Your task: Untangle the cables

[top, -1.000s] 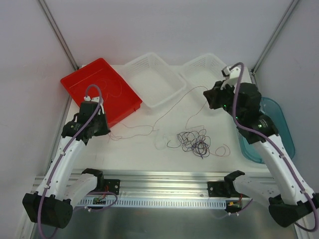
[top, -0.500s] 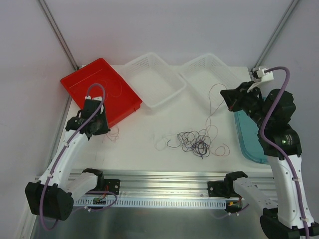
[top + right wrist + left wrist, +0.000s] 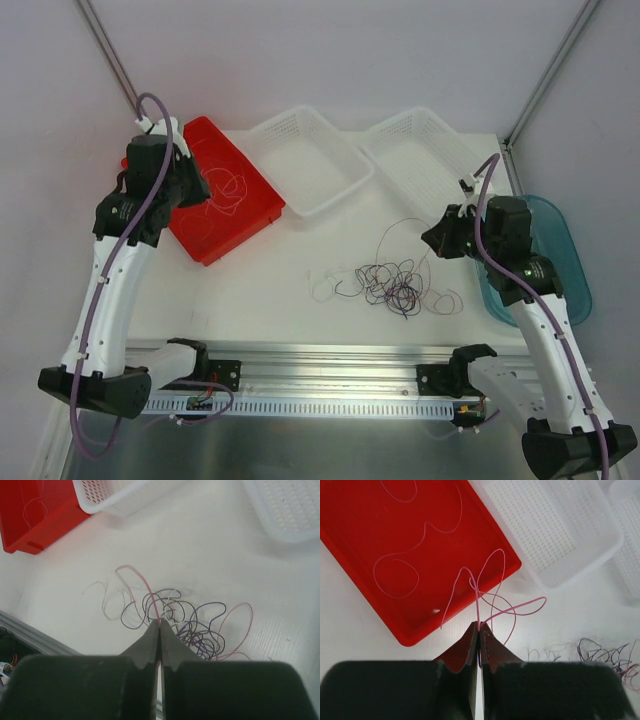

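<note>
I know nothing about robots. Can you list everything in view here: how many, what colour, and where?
red tray: one, red, far left of the table
baskets: two, white, side by side at the far edge
teal tray: one, teal, right edge, partly under the right arm
tangle: one heap, purple, dark, pink and white cables, mid-table
tray cables: pink loops, count unclear, lying in the red tray
left cable: one, pink, above the red tray
right cable: one, pink, rising from the tangle
table: one, white
rail: one, metal, near edge
arms: two, white and black, lilac hoses
left gripper: shut on the left cable
right gripper: shut on the right cable
</note>
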`<action>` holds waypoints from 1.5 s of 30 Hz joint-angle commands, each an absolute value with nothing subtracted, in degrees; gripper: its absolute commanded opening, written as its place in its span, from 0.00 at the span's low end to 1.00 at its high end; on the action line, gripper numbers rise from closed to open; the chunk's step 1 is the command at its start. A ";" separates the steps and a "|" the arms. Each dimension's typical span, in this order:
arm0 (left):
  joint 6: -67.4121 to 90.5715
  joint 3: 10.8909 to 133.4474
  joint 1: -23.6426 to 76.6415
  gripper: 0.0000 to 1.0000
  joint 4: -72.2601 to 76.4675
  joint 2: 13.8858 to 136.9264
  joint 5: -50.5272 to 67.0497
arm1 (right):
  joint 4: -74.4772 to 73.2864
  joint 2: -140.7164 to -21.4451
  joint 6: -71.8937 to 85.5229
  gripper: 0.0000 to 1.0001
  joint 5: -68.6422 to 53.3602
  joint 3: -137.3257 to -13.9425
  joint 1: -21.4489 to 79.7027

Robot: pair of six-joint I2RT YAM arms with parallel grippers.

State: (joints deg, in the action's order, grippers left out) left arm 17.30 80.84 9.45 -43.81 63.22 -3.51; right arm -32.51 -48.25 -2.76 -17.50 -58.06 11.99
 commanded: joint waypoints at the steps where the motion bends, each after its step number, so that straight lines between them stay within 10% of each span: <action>1: 15.56 87.53 9.67 0.00 -43.68 68.98 -7.46 | -33.57 -44.92 -2.55 0.01 -19.07 -56.26 11.78; 14: 14.77 96.59 1.50 0.01 -35.78 95.86 -9.75 | -40.60 -38.41 -3.95 0.01 -17.67 -54.22 12.04; 30: 14.85 83.78 1.31 0.94 -34.89 83.77 -0.10 | -41.75 -39.72 -3.25 0.01 -21.27 -59.67 13.09; 45: 19.15 65.57 23.98 0.99 -28.85 60.56 17.75 | -33.50 -53.87 4.12 0.01 -17.76 -72.16 27.15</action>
State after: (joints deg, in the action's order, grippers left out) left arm 16.67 68.01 20.01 -33.71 63.51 13.87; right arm -38.17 -52.29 0.16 -19.53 -70.11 23.99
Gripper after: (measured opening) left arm 0.992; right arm 0.015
